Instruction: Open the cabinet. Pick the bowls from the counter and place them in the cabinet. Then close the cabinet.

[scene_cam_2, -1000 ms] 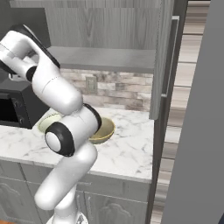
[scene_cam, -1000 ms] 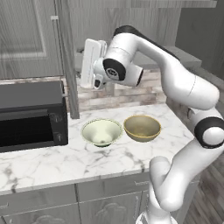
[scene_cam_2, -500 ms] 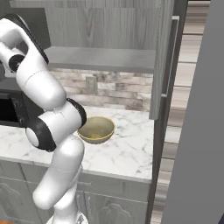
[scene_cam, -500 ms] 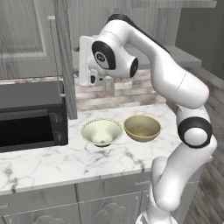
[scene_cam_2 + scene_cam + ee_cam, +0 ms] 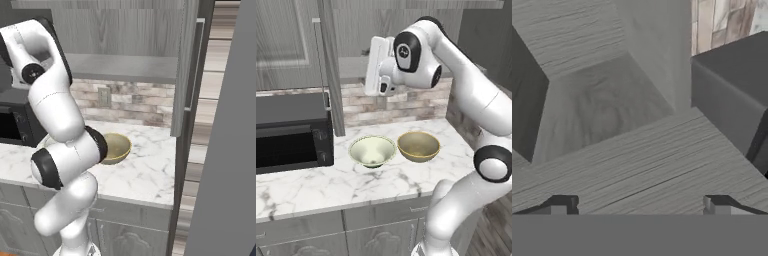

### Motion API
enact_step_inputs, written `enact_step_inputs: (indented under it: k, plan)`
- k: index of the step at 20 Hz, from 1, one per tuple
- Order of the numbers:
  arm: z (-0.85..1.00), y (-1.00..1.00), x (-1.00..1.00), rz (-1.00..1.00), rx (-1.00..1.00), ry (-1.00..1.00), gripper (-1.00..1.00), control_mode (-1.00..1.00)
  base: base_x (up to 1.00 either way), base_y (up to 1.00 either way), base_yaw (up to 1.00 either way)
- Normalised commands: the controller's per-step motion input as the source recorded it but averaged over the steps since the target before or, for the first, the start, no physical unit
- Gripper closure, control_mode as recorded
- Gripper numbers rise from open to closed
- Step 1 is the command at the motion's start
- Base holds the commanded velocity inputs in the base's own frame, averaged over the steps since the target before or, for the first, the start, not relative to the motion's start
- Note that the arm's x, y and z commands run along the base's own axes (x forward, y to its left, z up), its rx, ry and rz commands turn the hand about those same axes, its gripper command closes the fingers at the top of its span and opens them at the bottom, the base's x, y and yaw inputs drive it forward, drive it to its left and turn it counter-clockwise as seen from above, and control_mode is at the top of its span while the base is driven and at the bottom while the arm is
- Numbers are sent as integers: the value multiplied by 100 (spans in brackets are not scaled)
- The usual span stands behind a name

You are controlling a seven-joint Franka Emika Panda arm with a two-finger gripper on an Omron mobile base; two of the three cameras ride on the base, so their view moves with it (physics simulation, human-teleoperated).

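Your hand (image 5: 379, 67) is raised high above the table (image 5: 316, 187), level with the cabinet (image 5: 291, 45) shelf and well above both bowls. In the hand view the two fingertips (image 5: 562, 204) stand far apart at the bottom edge with nothing between them, so the hand is spread and empty. Beyond them you see the grey wood-grain shelf (image 5: 637, 160) and the cabinet's inner walls.

The cabinet is open. In the left base view the left door (image 5: 286, 47) stands swung out, its slim bar handle (image 5: 320, 62) running down its edge above the microwave (image 5: 291, 132). In the right base view the right door (image 5: 187, 65) also stands swung out, edge-on, with its handle (image 5: 196, 65) on the outer face. The shelf (image 5: 125, 67) shows bare grey between them.

Both bowls rest upright on the table, in front of the stone backsplash. The cream bowl (image 5: 372, 151) sits just right of the microwave. The tan bowl (image 5: 418, 146) sits just beside it on the right; whether the rims touch, you cannot tell. In the right base view the tan bowl (image 5: 117, 147) is partly hidden behind your arm.

The microwave sits on the table under the left door, its door shut.
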Motion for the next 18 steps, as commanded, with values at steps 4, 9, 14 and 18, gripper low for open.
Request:
enact_step_inputs:
  k: [4, 9, 14, 18]
  plan:
    - [12, -60, -79, -19, 0, 13, -100, -100, 0, 0, 0]
    - [15, -61, -60, -21, 0, 39, -100, -100, 0, 0, 0]
    - [8, -59, -39, -18, 0, 71, -100, -100, 0, 0, 0]
    - [2, -49, -37, -12, 1, 61, -100, -100, 0, 0, 0]
